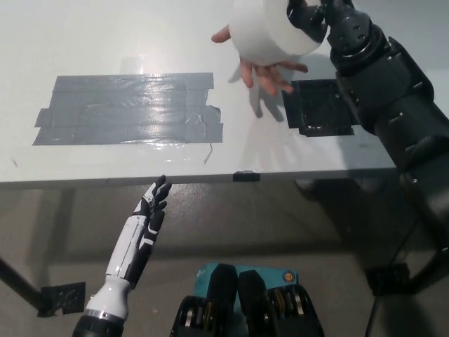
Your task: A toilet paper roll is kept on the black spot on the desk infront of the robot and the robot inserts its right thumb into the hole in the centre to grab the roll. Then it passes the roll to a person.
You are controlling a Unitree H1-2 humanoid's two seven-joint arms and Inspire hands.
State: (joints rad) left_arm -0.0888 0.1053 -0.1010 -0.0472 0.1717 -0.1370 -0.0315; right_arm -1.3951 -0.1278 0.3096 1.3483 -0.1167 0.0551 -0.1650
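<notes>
The white toilet paper roll (265,31) hangs at the top of the head view, held on my black right hand (311,17), which grips its right end. The roll sits directly over a person's open palm (258,69), covering most of it; only the person's fingertips show below the roll. Whether roll and palm touch I cannot tell. The black spot (321,107) on the white desk (105,42) lies bare just right of the person's fingers. My white left hand (149,212) rests open below the desk's front edge at lower left.
A wide patch of grey tape (130,109) covers the desk's left middle. A small black clip (245,175) sits on the desk's front edge. My black right arm (393,98) crosses the right side above the spot.
</notes>
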